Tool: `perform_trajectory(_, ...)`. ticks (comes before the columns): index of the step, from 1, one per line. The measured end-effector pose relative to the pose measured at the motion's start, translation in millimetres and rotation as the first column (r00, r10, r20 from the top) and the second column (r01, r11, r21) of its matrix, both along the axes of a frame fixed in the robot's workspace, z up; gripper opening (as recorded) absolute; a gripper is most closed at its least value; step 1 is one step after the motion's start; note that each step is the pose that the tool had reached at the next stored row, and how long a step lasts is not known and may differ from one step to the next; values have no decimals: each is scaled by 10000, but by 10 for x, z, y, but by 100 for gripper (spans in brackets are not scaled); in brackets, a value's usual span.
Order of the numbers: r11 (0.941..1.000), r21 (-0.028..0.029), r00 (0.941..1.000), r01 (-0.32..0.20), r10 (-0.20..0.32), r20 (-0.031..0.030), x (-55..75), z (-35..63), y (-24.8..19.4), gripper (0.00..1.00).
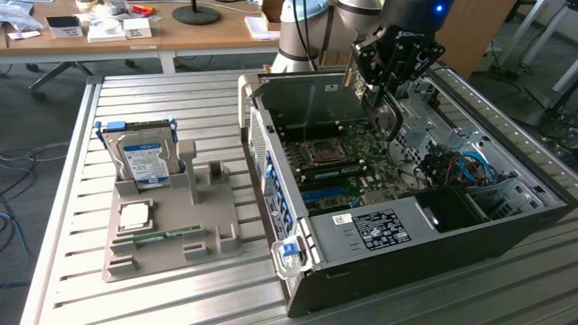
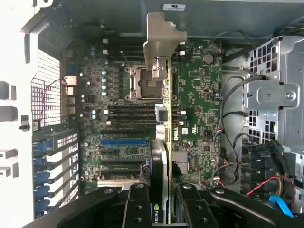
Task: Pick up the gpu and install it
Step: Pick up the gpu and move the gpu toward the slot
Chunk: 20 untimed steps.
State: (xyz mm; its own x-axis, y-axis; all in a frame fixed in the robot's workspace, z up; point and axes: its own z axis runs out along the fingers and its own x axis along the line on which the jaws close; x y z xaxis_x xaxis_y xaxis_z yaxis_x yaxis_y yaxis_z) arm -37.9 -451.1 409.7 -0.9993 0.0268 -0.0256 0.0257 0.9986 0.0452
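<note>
- Slatted metal table: the open PC case is laid flat by its edge on the exterior view's right.
- gpu is pinched edge-on by gripper and hung over motherboard, unseated.
- Edge-down hold is judged to suit slot entry.

Open above the flat green motherboard. Blocked mid-bay by the thin dark gpu clamped in the black gripper; hemmed by perforated grey metal drive cage and looping black cables.
</note>
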Motion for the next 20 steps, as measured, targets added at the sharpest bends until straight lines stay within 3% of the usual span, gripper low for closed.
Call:
perform_trajectory(12, 10000, 0, 10000, -1, 1, 1, 12, 0, 0, 27)
perform_trajectory(20, 10000, 0, 10000, 0, 0, 0, 91, -1, 6, 27)
